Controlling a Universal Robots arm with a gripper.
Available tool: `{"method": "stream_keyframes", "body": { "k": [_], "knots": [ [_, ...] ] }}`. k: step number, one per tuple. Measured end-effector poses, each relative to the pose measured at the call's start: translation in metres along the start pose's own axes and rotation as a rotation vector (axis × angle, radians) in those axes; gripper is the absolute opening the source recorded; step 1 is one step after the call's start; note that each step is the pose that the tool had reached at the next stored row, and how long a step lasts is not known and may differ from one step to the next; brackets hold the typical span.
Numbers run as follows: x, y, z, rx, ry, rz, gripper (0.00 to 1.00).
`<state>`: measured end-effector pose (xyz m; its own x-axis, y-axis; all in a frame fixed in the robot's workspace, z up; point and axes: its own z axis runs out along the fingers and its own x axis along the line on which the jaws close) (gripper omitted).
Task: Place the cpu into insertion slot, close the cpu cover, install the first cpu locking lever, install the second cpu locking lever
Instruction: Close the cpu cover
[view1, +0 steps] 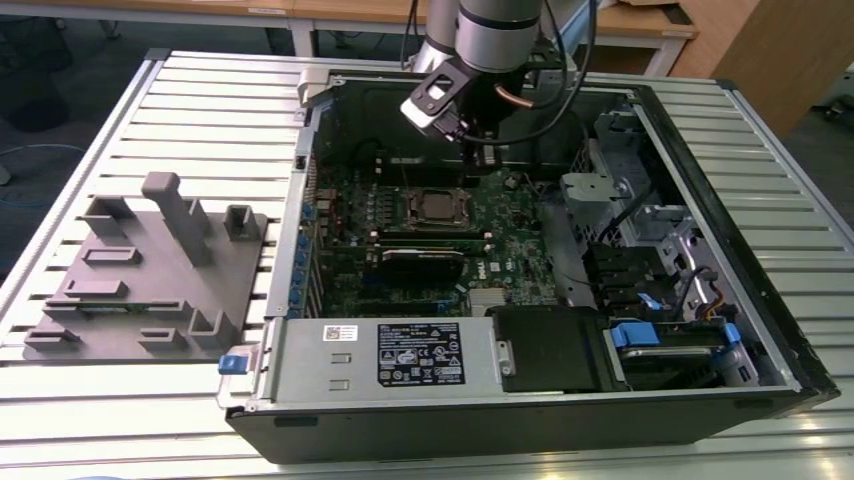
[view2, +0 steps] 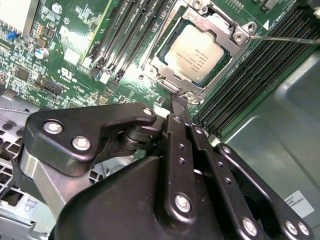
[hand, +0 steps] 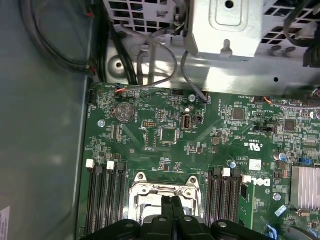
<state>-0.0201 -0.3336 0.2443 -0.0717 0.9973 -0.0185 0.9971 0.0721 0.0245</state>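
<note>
The cpu (view2: 199, 47) lies flat in the insertion slot (view1: 434, 205), its silver top showing. The cpu cover (view2: 227, 31) is down over it, framing the chip. A thin locking lever (view2: 282, 38) sticks out sideways from one corner of the socket. In both wrist views my gripper (view2: 179, 101) is shut, its black fingertips pressed together with nothing seen between them, right at the socket's edge. In the first wrist view the gripper (hand: 171, 201) hangs over the cover's silver frame (hand: 150, 189). In the exterior view the gripper (view1: 474, 150) hovers just behind the socket.
The open computer case (view1: 747, 200) walls in the green motherboard (view1: 507, 215). Long memory slots (view2: 125, 30) flank the socket. A black card (view1: 420, 258) and the power supply box (view1: 400, 352) lie nearer the front. A grey fixture (view1: 134, 270) stands at the exterior view's left.
</note>
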Motion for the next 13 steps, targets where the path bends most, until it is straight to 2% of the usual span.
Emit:
{"method": "stream_keyframes", "body": {
  "k": [4, 5, 13],
  "knots": [
    [0.0000, 0.0000, 0.0000, -0.0006, 0.0007, -0.029, 0.10],
    [0.0000, 0.0000, 0.0000, -0.0009, 0.0013, -0.052, 0.10],
    [0.0000, -0.0001, 0.0000, -0.0017, 0.0022, -0.090, 0.10]
  ]
}}
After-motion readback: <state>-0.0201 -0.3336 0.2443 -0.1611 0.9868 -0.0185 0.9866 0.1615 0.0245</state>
